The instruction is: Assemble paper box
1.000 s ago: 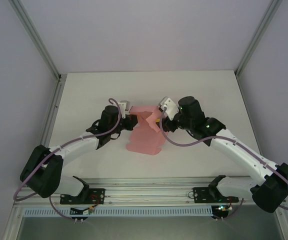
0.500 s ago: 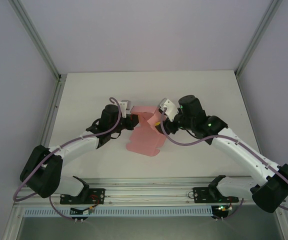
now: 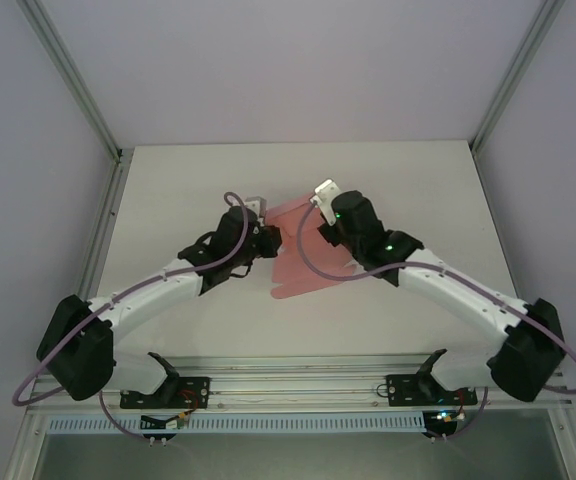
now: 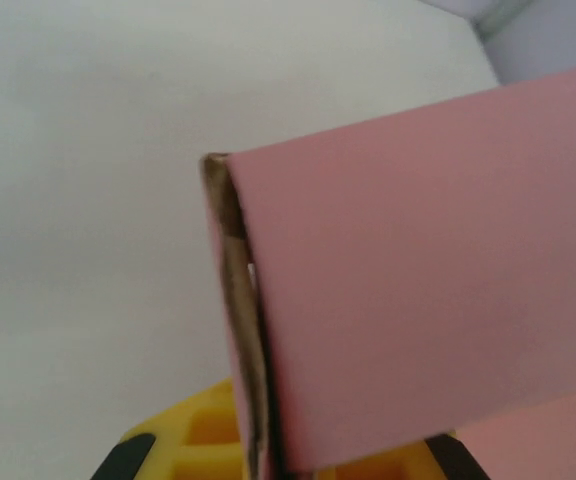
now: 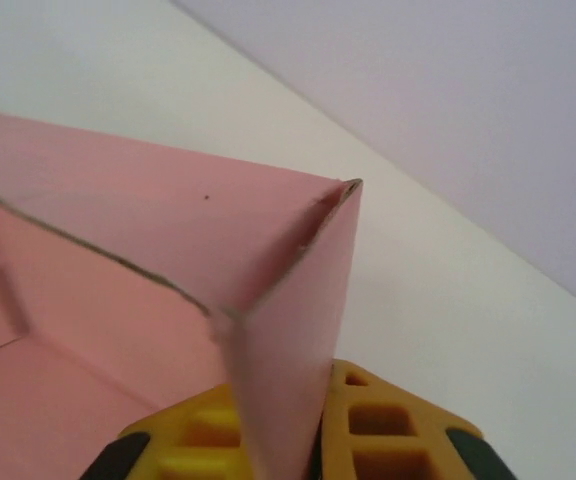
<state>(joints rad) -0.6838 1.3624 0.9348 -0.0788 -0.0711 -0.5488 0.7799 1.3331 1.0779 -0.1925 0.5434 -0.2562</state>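
Note:
The paper box (image 3: 303, 270) is a salmon-pink card sheet, partly folded, in the middle of the white table between both arms. My left gripper (image 3: 268, 240) is at its left edge and is shut on a folded panel (image 4: 418, 280), which stands on edge between the yellow fingers (image 4: 193, 440). My right gripper (image 3: 318, 238) reaches over the sheet's upper right. It is shut on an upright flap (image 5: 298, 330), which meets another panel (image 5: 118, 220) at a corner between its yellow fingers (image 5: 388, 430).
The white table (image 3: 168, 190) spreads out on all sides of the sheet. Metal frame posts (image 3: 78, 90) rise at the back corners, with pale walls behind. The arm bases sit on the rail (image 3: 298, 385) at the near edge.
My right gripper moved toward the back over the sheet and closed on a flap. The sheet shifted right and its upper part folded up. The left gripper stayed shut on it and moved slightly right.

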